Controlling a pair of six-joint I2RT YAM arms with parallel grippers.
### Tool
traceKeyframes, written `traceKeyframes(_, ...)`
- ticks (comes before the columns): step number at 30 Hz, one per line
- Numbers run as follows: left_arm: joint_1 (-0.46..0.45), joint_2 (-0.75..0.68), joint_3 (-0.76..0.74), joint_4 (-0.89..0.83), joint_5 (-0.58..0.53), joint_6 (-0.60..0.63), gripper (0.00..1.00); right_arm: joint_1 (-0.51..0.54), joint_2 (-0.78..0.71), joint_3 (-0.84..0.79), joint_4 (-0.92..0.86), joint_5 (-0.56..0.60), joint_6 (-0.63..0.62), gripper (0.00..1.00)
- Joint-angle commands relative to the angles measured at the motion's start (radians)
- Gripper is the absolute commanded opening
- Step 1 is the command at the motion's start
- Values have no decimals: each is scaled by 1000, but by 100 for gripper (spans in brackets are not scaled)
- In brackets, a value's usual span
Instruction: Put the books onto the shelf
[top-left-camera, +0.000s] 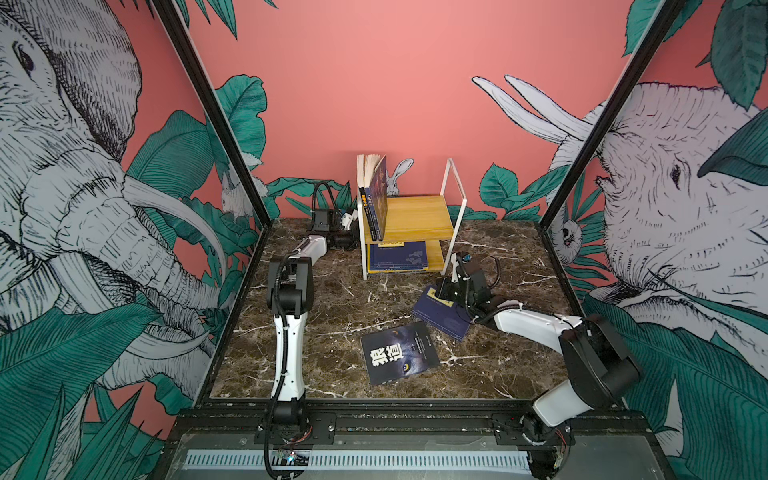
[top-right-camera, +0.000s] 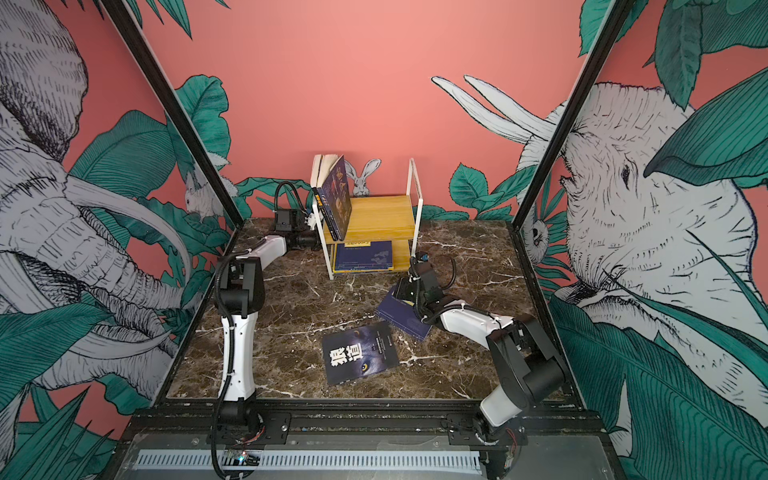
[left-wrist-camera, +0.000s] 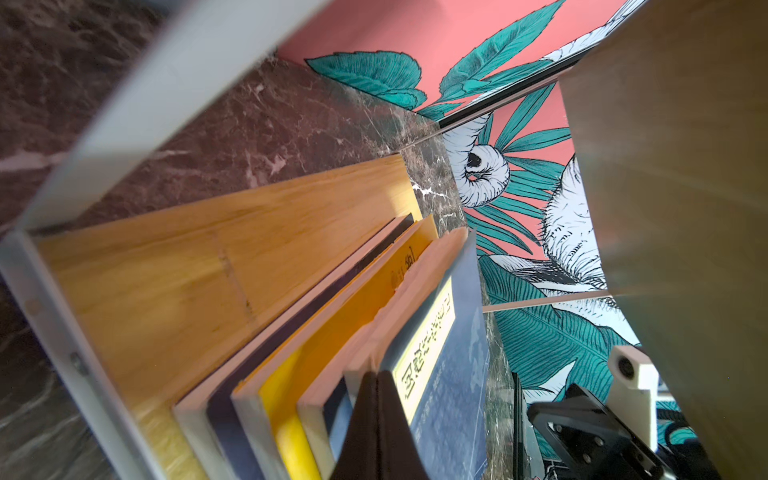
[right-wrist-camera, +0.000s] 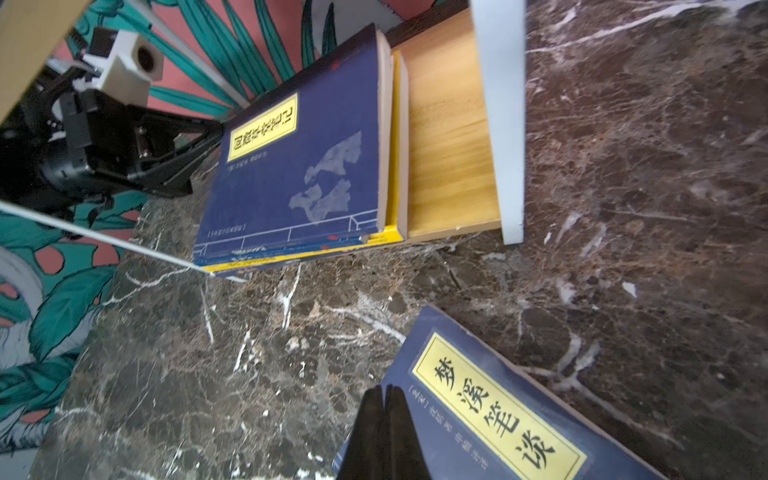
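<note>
Flagging risks: right tool (right-wrist-camera: 384, 392), tips together and empty, sits at the corner of the navy book (right-wrist-camera: 498, 399) on the desk (top-left-camera: 324, 307) before the shelf (top-left-camera: 419, 216) and may skid it. Left tool (left-wrist-camera: 377, 395), likewise together, beside the shelf's lower stack (top-left-camera: 397, 254), could jolt the leaning books (top-left-camera: 376, 195).

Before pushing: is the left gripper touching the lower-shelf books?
Touching. Right wrist view: left gripper meets the edge of the top navy book, no gap.

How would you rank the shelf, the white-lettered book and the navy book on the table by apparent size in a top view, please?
1. The shelf: largest.
2. The white-lettered book.
3. The navy book: looks smaller, but farther off and partly under the right arm, so unsure.
</note>
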Motion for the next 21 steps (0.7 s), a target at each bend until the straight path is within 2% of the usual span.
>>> traceKeyframes(1,-4,-87,-16,12,13,-3,0,13,49,50,80,104,39,0)
traceKeyframes(8,8,-90,11,7,1,-18,0,51,107,130,73,276,9,0)
traceKeyframes(13,20,-99,9,7,-7,-31,4,57,184,185,113,315,-10,0)
traceKeyframes(21,31,-163,-49,-50,-41,-40,35,54,270,278,108,367,-43,0)
